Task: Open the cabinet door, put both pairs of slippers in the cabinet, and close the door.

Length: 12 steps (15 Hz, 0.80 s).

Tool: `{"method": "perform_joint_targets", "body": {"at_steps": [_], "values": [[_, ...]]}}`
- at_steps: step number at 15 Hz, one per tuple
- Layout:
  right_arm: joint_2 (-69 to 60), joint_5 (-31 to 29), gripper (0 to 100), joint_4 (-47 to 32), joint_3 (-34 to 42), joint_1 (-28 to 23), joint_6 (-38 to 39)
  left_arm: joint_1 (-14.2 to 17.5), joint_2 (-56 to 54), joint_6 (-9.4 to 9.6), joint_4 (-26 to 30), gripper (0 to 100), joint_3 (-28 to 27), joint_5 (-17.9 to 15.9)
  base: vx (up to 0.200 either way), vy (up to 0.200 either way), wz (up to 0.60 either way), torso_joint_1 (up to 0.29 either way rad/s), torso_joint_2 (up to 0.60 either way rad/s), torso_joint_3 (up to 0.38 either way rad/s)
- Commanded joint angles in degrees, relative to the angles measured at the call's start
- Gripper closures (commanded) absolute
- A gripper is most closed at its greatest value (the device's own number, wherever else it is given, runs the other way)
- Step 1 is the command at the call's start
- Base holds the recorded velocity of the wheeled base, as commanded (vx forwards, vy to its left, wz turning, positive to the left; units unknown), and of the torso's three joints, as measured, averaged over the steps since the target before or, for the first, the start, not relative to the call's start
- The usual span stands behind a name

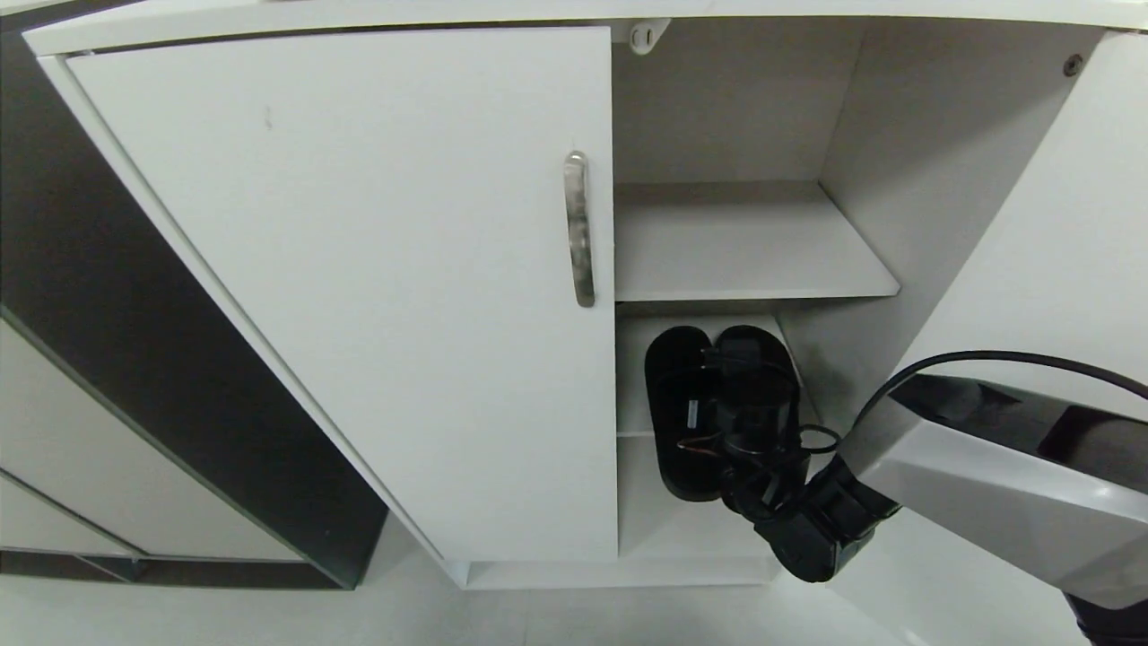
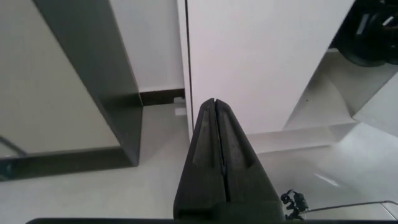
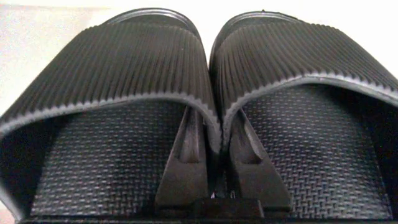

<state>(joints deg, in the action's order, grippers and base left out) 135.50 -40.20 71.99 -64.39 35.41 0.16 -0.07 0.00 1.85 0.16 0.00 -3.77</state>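
Observation:
A pair of black ribbed slippers (image 1: pixel 680 422) (image 3: pixel 143 68) is held side by side at the lower shelf (image 1: pixel 668 529) of the white cabinet, behind its open right door (image 1: pixel 1058 224). My right gripper (image 1: pixel 740 404) (image 3: pixel 214 127) reaches into that compartment. One of its fingers (image 3: pixel 185 155) is inside each slipper, and together they pinch the two inner strap edges, so it is shut on the pair. My left gripper (image 2: pixel 214 106) is shut with nothing in it, low before the bottom of the closed left door (image 2: pixel 267 56).
The left door (image 1: pixel 359 269) is shut, with a metal handle (image 1: pixel 578 229) at its right edge. A bare upper shelf (image 1: pixel 744 242) is above the slippers. A dark panel (image 1: pixel 134 314) flanks the cabinet's left side. Pale floor (image 1: pixel 628 619) lies in front.

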Motion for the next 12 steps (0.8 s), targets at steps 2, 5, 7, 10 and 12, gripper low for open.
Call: {"method": "perform_joint_targets", "body": {"at_steps": [2, 5, 7, 10, 12], "values": [[1.3, 1.4, 100, -0.4, -2.6, -0.3, -0.8, 0.0, 0.1, -0.01, 0.0, 100, 0.0, 0.0, 0.000, 0.000, 0.00, 0.000, 0.00, 0.000], [3.1, 3.2, 100, -1.5, -5.6, -0.9, -1.2, 0.0, 0.1, -0.01, 0.0, 100, 0.0, 0.0, 0.000, 0.000, 0.00, 0.000, 0.00, 0.000], [4.8, 3.2, 100, -2.6, -8.8, -1.5, -1.2, 0.0, 0.1, -0.10, 0.0, 100, 0.0, 0.0, 0.000, 0.000, 0.00, 0.000, 0.00, 0.000], [6.3, 3.3, 100, -4.7, -12.2, -2.8, -1.2, 0.0, 0.1, -0.01, 0.0, 100, 0.0, 0.0, 0.000, 0.000, 0.00, 0.000, 0.00, 0.000], [6.6, 4.1, 100, -5.5, -13.2, -3.2, -1.1, 0.0, 0.1, -0.10, 0.0, 100, 0.0, 0.0, 0.000, 0.000, 0.00, 0.000, 0.00, 0.000]]}}
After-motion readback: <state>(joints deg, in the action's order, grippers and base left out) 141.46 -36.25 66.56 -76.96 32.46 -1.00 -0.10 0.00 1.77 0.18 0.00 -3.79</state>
